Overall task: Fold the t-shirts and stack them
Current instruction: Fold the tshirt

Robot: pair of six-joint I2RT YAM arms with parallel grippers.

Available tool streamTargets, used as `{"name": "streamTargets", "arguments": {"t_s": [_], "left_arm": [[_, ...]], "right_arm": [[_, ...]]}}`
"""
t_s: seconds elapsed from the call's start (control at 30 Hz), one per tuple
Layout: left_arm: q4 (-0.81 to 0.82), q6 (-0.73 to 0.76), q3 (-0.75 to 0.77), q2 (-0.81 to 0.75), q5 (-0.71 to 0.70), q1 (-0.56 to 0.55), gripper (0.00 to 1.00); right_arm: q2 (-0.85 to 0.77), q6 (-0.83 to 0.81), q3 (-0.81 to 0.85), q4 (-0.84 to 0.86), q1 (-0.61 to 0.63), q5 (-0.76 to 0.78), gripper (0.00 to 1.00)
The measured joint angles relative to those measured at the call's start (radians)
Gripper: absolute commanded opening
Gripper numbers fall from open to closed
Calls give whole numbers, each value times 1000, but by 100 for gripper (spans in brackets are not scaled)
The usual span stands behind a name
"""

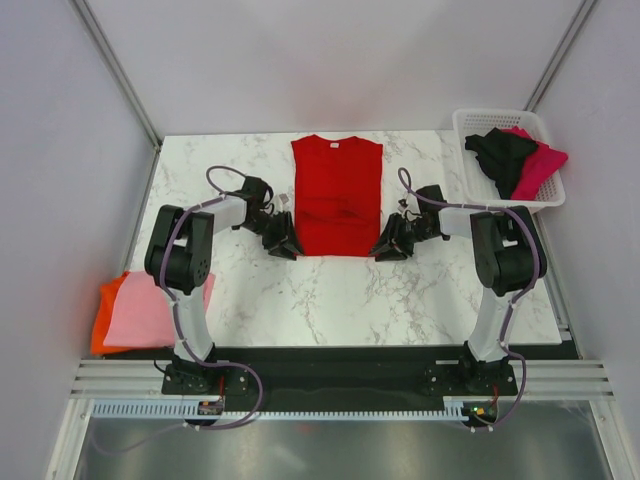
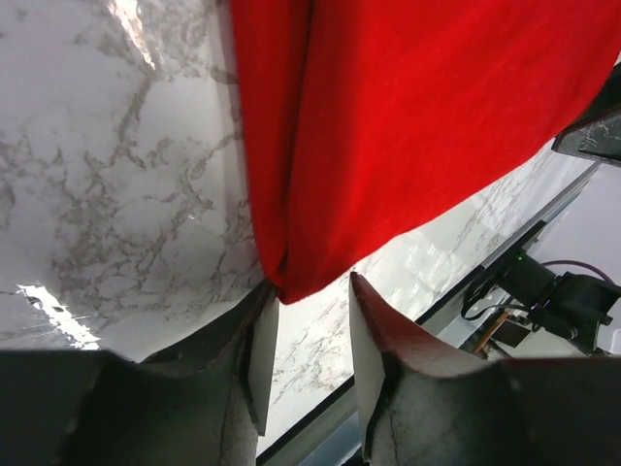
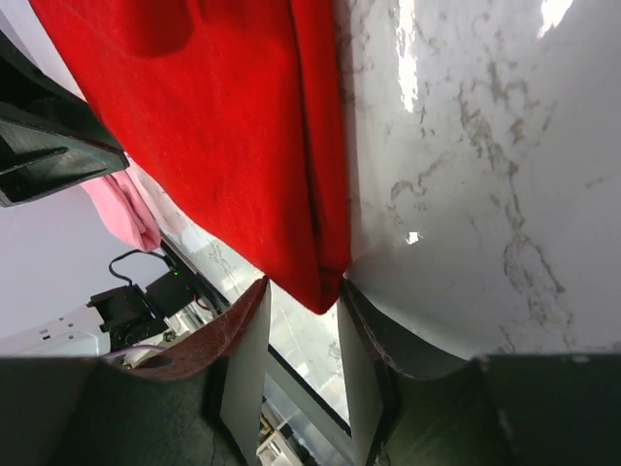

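My left gripper (image 2: 310,296) and right gripper (image 3: 303,293), jaws apart, straddle the red t-shirt's (image 1: 337,195) lower corners at mid-frame. I'd close on both layers, then lift evenly.

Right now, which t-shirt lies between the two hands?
The red t-shirt, flat at mid-table; pink and orange lie far left, black and magenta in the basket.
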Motion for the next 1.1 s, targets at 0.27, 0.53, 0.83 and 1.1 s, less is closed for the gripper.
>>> {"name": "streamTargets", "arguments": {"t_s": [0.27, 0.53, 0.83, 1.1], "left_arm": [[3, -6, 11, 16, -23, 0, 6], [13, -5, 23, 8, -23, -1, 2], [27, -5, -49, -253, 34, -2, 2], [36, -5, -146, -414, 61, -3, 2]], "right_arm": [[12, 13, 5, 16, 0, -3, 18], [19, -22, 13, 27, -2, 26, 0], [-229, -108, 14, -65, -14, 39, 0], [-431, -150, -14, -134, -15, 34, 0]]}}
